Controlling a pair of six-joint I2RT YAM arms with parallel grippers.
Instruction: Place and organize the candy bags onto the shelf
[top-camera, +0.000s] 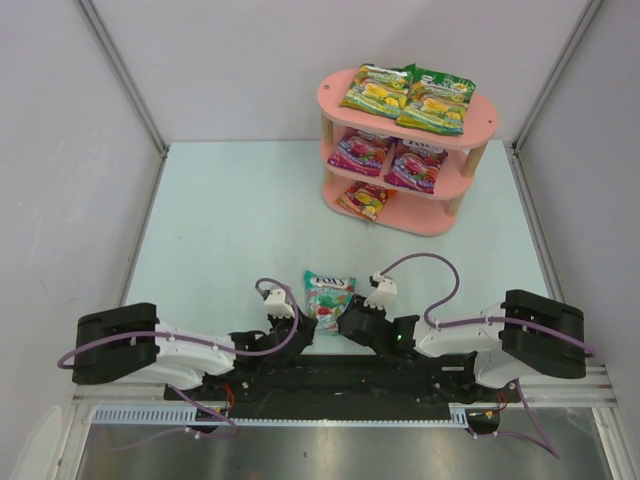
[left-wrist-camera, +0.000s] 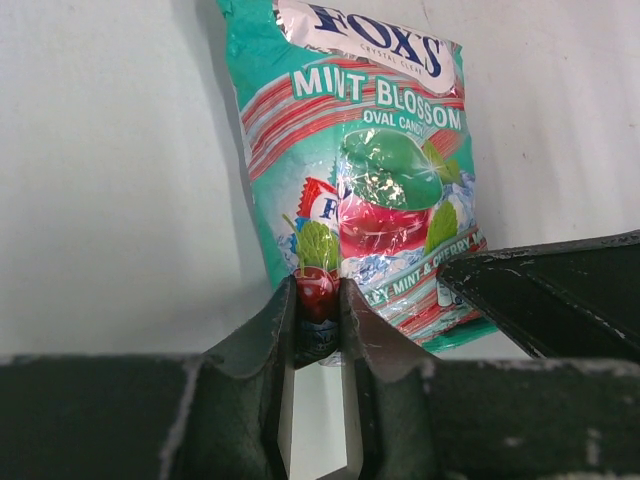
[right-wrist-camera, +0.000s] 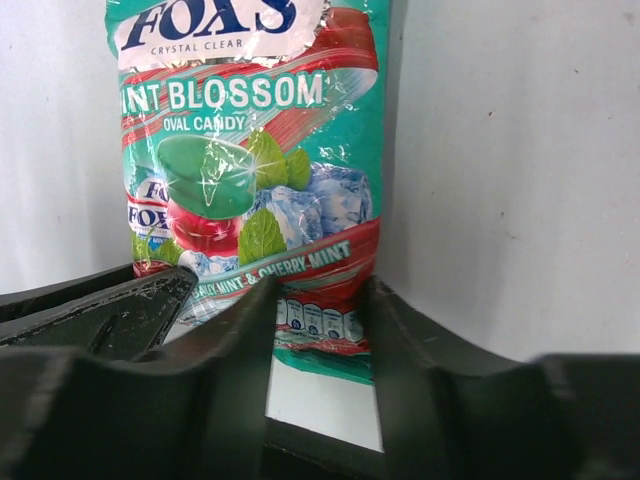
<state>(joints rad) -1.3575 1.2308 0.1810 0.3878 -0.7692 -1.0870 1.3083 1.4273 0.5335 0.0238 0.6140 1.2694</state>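
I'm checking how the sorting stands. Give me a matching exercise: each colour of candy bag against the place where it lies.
Bags:
1. green bags
2. magenta bags
3. orange bag
4. teal bag

Places:
A. on the table, near the arms
B. bottom tier of the shelf
C. top tier
D. middle tier

Pairs: 1-C, 2-D, 3-B, 4-A

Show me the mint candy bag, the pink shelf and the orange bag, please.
mint candy bag (top-camera: 328, 292), top view, middle of its front.
pink shelf (top-camera: 329, 98), top view, bare left end of top board.
orange bag (top-camera: 364, 199), top view, its centre, on bottom tier.
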